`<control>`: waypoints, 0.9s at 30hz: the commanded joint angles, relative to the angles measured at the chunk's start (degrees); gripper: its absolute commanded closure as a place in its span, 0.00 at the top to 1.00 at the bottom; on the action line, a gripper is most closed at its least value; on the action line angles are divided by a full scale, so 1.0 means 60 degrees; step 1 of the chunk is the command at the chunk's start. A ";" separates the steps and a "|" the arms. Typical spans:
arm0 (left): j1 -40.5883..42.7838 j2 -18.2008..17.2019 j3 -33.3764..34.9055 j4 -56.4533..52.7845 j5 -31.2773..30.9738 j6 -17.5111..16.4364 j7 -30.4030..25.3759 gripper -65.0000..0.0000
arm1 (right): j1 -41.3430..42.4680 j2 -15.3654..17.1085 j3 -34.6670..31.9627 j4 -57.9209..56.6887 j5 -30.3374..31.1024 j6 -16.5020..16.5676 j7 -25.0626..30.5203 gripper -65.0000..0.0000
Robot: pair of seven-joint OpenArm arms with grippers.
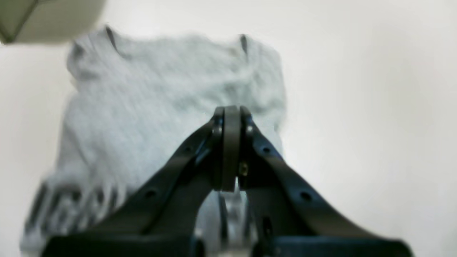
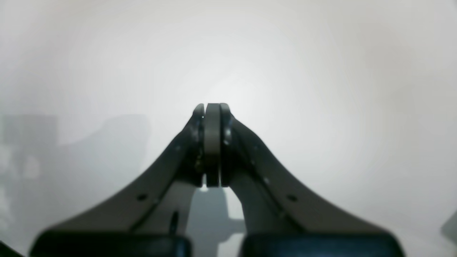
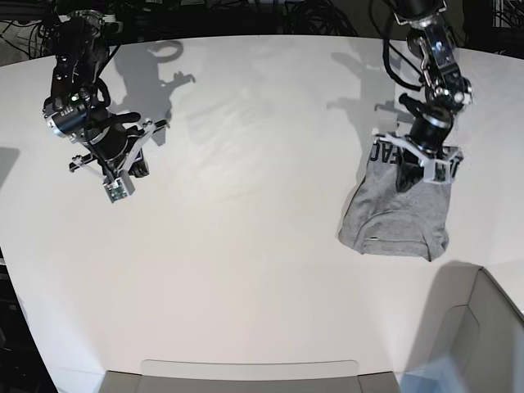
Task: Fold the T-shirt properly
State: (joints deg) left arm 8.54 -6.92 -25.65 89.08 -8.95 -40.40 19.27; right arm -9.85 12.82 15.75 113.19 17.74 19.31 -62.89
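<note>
In the left wrist view, the left gripper (image 1: 231, 148) hangs with its jaws pressed together on nothing, above the T-shirt (image 1: 167, 107), which lies folded into a compact rectangle; the blurred black lettering (image 1: 71, 203) cannot be read.

In the right wrist view, the right gripper (image 2: 212, 144) is likewise closed and empty over bare white table (image 2: 321, 89).

In the base view, the T-shirt (image 3: 397, 217) sits near the table's (image 3: 246, 246) edge. A careless sweep of the left gripper (image 3: 409, 176) could snag the fabric and undo the fold. The visible letters there are large enough to read.
</note>
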 commanded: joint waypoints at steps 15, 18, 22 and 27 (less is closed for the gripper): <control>0.2687 0.0809 -0.1051 0.2319 -0.0186 0.0067 -0.0288 0.00 | -0.2000 -0.0708 0.0064 0.0865 0.0069 -0.0002 0.0189 0.00; 0.3259 0.0867 -0.1051 0.2626 -0.0186 0.0067 -0.0288 0.00 | -0.2483 -0.1148 0.0123 0.0894 0.0069 -0.0002 0.0189 0.00; 0.3889 0.0926 -0.1051 0.2802 -0.0186 0.0067 -0.0288 0.00 | -0.3407 -0.1514 0.0123 0.0909 0.0069 -0.0002 0.0922 0.00; 0.4490 0.0926 -0.1051 0.2817 -0.0186 0.0067 -0.0303 0.00 | -0.4974 -0.1924 0.0123 0.0909 0.0069 -0.0017 0.3295 0.00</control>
State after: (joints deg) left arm 35.05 -1.04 -31.62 104.92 -9.02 -40.05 19.27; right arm -39.86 1.04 16.34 117.56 17.82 19.09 -43.97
